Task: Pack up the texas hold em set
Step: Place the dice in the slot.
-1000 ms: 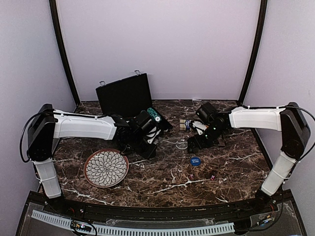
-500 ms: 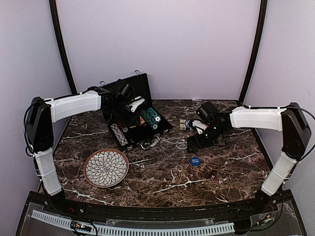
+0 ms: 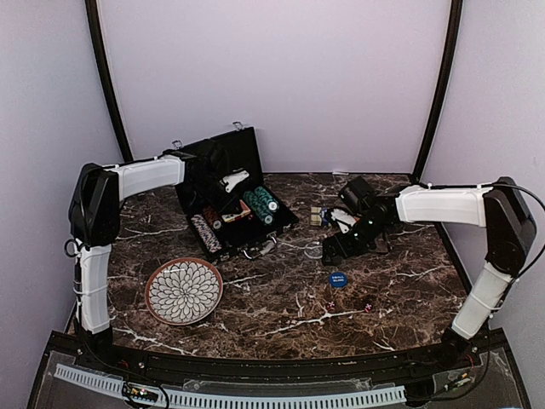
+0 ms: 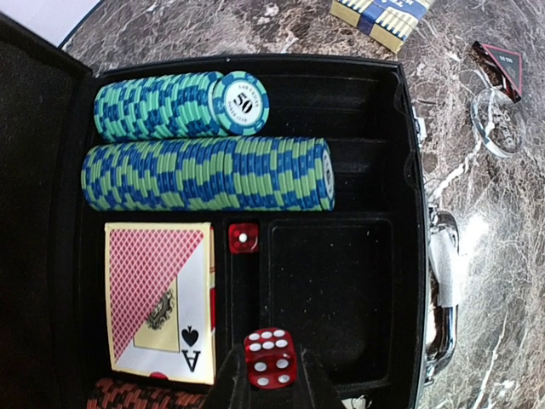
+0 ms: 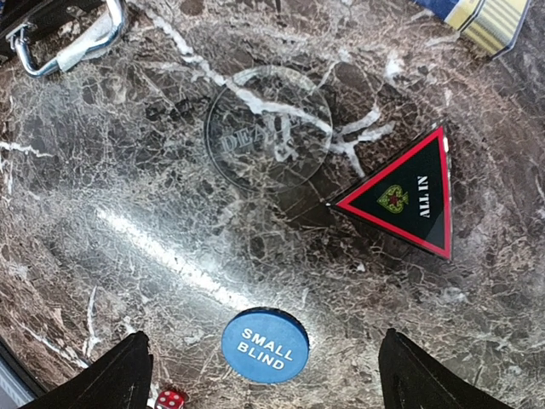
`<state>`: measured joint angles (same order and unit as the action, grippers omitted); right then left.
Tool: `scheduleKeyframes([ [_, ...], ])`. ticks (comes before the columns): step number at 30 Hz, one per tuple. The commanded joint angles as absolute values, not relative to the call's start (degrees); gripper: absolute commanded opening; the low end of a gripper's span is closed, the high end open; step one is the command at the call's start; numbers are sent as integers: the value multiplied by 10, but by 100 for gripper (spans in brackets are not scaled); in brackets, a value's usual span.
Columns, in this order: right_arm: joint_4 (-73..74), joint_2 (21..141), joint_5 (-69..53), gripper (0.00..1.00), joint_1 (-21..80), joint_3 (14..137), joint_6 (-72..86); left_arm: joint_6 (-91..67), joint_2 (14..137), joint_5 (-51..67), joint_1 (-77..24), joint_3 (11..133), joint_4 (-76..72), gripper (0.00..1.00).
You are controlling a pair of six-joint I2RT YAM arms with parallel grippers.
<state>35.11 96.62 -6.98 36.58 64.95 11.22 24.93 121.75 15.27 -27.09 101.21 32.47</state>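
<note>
Seeing two small dice (image 3: 330,304) at the front of the worktop (image 3: 281,315), then a blue button (image 3: 338,279) marked SMALL BLIND. Hovering near that button with the right hand (image 5: 261,336), spread wide and holding nothing. Farther back on the left, pinching one red die (image 4: 271,358) in the narrow left hand (image 4: 271,379) above the open black case (image 4: 332,290), with green chips (image 4: 204,175) and a card deck (image 4: 157,298) inside.

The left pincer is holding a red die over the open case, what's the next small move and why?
Probably lower the left pincer and open it, dropping the held die into the narrow slot where another red die already sits. The die seems lined up with that slot's near end.
</note>
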Motion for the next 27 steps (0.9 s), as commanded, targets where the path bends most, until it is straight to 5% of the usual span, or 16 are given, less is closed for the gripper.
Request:
scheduleKeyframes([
  [1,342,983,-77,94,364,657,110,288,1231,185,-271,1042,310,4],
  [27,348,993,-82,93,364,659,114,322,1308,137,-271,1077,284,4],
])
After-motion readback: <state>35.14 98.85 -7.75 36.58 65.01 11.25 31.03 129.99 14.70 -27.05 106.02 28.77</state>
